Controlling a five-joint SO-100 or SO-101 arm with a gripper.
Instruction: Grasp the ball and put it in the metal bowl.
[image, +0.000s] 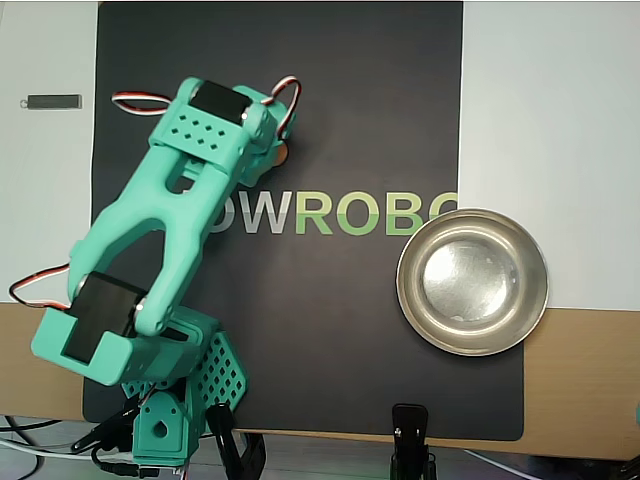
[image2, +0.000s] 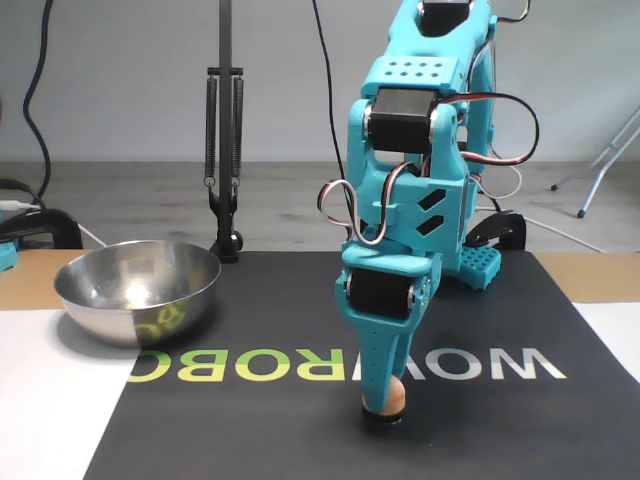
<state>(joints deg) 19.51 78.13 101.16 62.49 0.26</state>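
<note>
Both views are evenly and brightly lit, with soft, diffuse light and only faint shadows under the arm (image2: 410, 200). The metal bowl (image: 472, 281) shows a pale glare patch on its flat bottom in the overhead view; in the fixed view its wall (image2: 137, 292) mirrors the mat's lettering. The white sheet at 2 o'clock in the overhead view looks nearly washed out. Focus is moderately sharp throughout, slightly soft and grainy; no edge distortion is evident.

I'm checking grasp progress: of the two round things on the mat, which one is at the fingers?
The small orange ball, at the fingers; the metal bowl sits apart.
</note>
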